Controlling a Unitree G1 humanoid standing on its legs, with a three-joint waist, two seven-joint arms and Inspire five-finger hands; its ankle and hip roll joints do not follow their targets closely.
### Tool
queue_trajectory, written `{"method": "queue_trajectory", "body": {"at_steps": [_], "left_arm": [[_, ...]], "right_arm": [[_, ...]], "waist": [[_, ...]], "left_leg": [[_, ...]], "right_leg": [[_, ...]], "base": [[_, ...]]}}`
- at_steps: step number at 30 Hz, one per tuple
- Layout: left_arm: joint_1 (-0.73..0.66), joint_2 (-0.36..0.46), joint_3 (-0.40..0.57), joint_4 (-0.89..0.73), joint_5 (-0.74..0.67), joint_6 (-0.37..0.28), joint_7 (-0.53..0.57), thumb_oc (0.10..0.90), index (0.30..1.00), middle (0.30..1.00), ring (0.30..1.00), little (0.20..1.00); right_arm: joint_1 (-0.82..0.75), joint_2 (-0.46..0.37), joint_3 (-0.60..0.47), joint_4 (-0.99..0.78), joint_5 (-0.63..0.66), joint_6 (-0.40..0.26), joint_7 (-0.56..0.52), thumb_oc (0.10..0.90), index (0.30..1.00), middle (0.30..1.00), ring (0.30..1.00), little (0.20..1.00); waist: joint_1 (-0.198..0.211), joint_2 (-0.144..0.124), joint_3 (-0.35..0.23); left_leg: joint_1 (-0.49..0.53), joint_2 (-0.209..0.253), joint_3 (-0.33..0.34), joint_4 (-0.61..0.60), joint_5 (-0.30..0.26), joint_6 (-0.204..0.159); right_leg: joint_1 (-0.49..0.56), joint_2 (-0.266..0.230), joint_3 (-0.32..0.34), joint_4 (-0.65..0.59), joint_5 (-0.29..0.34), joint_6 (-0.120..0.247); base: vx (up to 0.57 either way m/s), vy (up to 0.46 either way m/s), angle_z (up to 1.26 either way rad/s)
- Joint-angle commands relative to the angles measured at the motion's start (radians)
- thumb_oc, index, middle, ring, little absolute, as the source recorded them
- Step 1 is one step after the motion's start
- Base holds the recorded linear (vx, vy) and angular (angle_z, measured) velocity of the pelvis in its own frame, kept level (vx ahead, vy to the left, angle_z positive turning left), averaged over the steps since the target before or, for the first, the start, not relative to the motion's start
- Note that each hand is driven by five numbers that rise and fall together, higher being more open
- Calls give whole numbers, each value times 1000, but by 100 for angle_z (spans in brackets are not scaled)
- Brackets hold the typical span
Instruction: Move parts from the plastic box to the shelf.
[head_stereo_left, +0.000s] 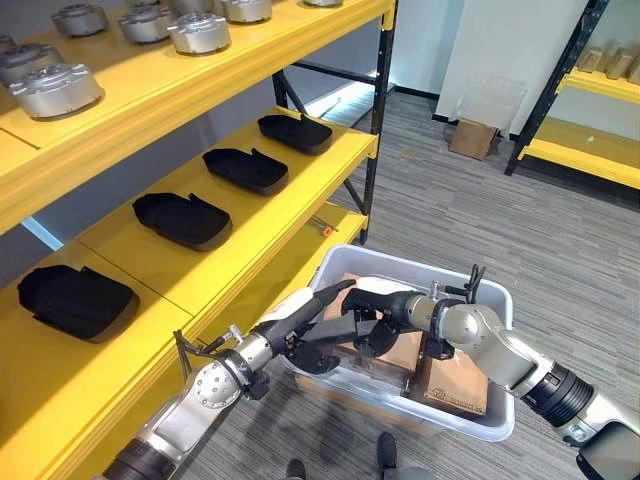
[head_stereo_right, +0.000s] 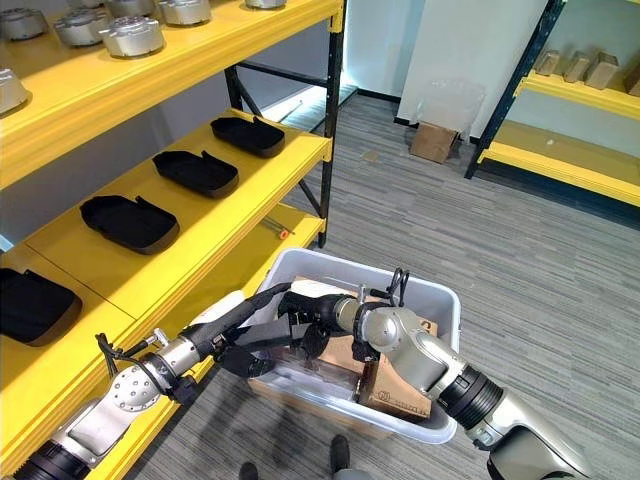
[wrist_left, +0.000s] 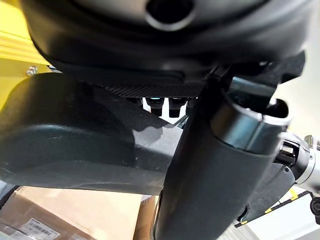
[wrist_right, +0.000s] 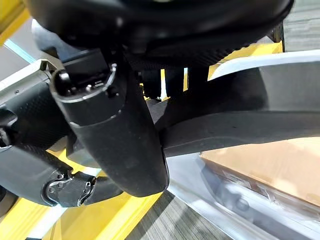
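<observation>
A black moulded part hangs over the near-left corner of the pale plastic box, held in my right hand. My left hand reaches in from the shelf side. Its thumb and fingers are spread open around one end of the part. My right hand comes from the right with its fingers curled round the part's other end. Its thumb clamps the part. Brown cardboard boxes lie in the plastic box below.
The yellow shelf stands at the left. Several black parts like this one lie in a row on its middle level, and round metal parts on the level above. A second yellow rack and a small carton stand across the grey floor.
</observation>
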Motion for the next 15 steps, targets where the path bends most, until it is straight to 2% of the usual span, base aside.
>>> {"method": "queue_trajectory", "body": {"at_steps": [1,7,15], "left_arm": [[-91,-33,-16,-6,-35,-25,87,900,1000,1000,1000,1000],[-74,-34,15,13,-15,-20,138,900,1000,1000,1000,1000],[-25,-26,129,33,22,-15,215,900,1000,1000,1000,1000]], "right_arm": [[-162,46,-62,-27,8,-80,-91,400,300,300,300,300],[-134,40,-83,-16,-16,-90,-111,400,300,300,300,300],[-95,11,-136,3,-22,-65,-134,400,300,300,300,300]], "waist": [[12,-14,-63],[13,-15,-64],[20,-18,-65]], "left_leg": [[-10,26,-11,-8,-33,9],[-8,25,-13,-8,-34,9],[1,25,-18,-8,-40,7]], "right_leg": [[84,-55,-18,1,-102,66],[88,-54,-20,1,-103,65],[98,-54,-23,1,-109,64]], "base": [[0,0,0],[0,0,0],[14,0,0]]}}
